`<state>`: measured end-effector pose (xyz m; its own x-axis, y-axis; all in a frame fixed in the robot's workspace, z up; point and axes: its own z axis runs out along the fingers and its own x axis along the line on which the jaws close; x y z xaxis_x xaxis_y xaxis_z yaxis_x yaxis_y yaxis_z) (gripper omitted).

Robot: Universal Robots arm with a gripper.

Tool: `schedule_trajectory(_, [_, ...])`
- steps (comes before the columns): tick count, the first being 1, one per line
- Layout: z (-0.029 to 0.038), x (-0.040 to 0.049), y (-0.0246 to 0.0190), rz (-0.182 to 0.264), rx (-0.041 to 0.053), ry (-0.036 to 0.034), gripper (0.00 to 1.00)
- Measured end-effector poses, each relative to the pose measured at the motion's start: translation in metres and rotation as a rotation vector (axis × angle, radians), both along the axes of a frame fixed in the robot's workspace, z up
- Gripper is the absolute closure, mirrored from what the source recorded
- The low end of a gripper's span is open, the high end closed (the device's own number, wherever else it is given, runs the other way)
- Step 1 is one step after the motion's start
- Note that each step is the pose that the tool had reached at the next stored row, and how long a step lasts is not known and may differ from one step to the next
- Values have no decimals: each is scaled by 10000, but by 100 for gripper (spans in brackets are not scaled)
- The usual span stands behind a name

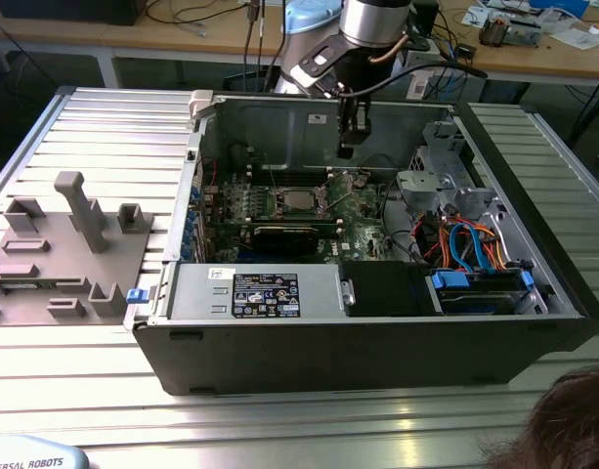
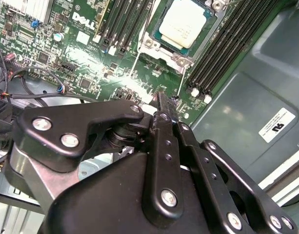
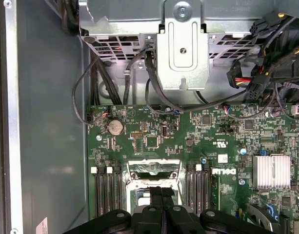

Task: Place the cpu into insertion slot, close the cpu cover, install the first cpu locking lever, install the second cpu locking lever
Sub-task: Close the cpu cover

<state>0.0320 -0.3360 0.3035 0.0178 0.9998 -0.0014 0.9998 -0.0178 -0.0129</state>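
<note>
Hand hovered over the motherboard, fingers pressed together, holding nothing; cpu sat in the insertion slot, near the fingertips

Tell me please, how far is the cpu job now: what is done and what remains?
Done: the cpu sits in the insertion slot, but the cpu cover still stands open. In hand: nothing; the gripper hangs shut above the motherboard. Left: closing the cpu cover, then both locking levers.
</note>
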Motion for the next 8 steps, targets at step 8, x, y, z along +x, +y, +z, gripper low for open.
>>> schedule_trajectory(8, [-5, 30, 0, 0, 0, 0, 89])
